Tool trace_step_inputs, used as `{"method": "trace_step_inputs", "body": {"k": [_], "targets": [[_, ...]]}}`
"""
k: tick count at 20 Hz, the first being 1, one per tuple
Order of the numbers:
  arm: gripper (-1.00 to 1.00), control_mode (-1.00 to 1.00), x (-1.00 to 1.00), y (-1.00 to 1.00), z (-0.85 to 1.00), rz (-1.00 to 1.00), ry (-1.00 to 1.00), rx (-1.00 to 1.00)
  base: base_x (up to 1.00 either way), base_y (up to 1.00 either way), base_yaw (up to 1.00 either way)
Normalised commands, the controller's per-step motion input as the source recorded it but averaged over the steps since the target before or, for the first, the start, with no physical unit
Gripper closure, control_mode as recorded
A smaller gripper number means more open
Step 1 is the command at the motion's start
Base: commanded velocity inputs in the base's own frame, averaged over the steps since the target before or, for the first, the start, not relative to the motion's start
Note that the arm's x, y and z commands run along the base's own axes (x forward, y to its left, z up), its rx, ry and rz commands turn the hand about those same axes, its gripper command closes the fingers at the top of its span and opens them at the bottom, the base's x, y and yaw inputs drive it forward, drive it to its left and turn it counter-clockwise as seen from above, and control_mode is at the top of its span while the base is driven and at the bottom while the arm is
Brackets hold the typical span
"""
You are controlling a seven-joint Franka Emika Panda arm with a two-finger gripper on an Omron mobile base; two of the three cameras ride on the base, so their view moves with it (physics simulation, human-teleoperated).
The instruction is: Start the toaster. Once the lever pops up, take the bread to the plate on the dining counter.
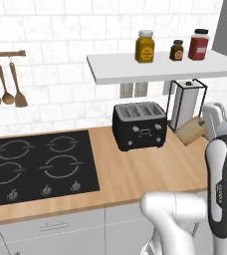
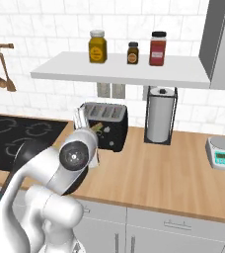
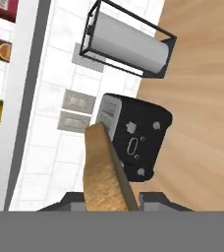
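You are holding the bread point(image 3: 104, 172) in the jaws, which are clamping its upper edge: a squarish slice, grainy tan on its face with a darker brown crust. It is hanging in the air, off the desk point(image 1: 135, 169), to the right of the toaster point(image 1: 138, 125) in the left base view. The toaster is a glossy black box with rounded corners, four slots on top and small pale knobs on its front, sitting on smooth light wood. Just beside it, a white paper towel roll point(image 2: 160, 120) is standing in a black wire frame.
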Motion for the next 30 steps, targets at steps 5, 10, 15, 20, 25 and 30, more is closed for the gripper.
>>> {"method": "trace_step_inputs", "body": {"k": [5,10,15,20,25,30], "targets": [[1.0,-1.0,-0.35,0.76,-0.21,-0.06,-0.1,-0.21,0.0,0.0,0.0],[1.0,-1.0,-0.23,0.26,-0.38,-0.01,-0.04,-0.12,0.0,0.0,0.0],[1.0,-1.0,-0.15,0.22,-0.28,0.0,0.0,-0.11,0.0,0.0,0.0],[1.0,1.0,-0.07,0.12,-0.08,0.0,0.0,-0.04,-0.14,0.13,-0.07],[1.0,1.0,0.0,0.0,0.0,0.0,0.0,0.0,-0.38,0.0,-0.47],[1.0,1.0,0.0,0.0,0.0,0.0,0.0,0.0,-0.29,-0.06,-0.71]]}}
